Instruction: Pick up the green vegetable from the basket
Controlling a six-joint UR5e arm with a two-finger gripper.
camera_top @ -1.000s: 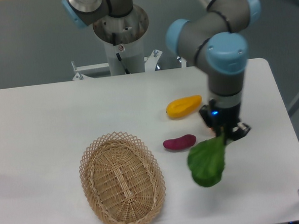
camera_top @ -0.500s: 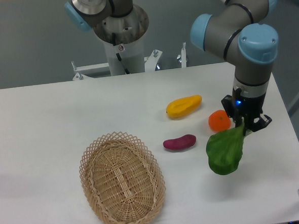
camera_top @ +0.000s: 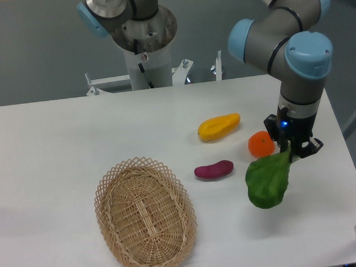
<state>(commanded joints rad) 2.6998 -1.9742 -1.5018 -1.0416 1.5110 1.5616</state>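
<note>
My gripper (camera_top: 294, 152) is shut on the stem of the green vegetable (camera_top: 267, 181). Its broad bright green leaf hangs below the fingers, above the table at the right, well clear of the basket. The basket (camera_top: 145, 215) is an oval tan wicker one at the front left of the table and holds nothing. The vegetable's pale stem is mostly hidden between the fingers.
A purple sweet potato (camera_top: 213, 169) lies left of the hanging leaf. A yellow mango-like fruit (camera_top: 218, 126) lies behind it. An orange fruit (camera_top: 261, 144) sits right beside my gripper. The arm's base post (camera_top: 143, 45) stands at the back. The table's right edge is close.
Over the past second my gripper carried the green vegetable to the right, uncovering the orange fruit. In the last half second it has barely moved.
</note>
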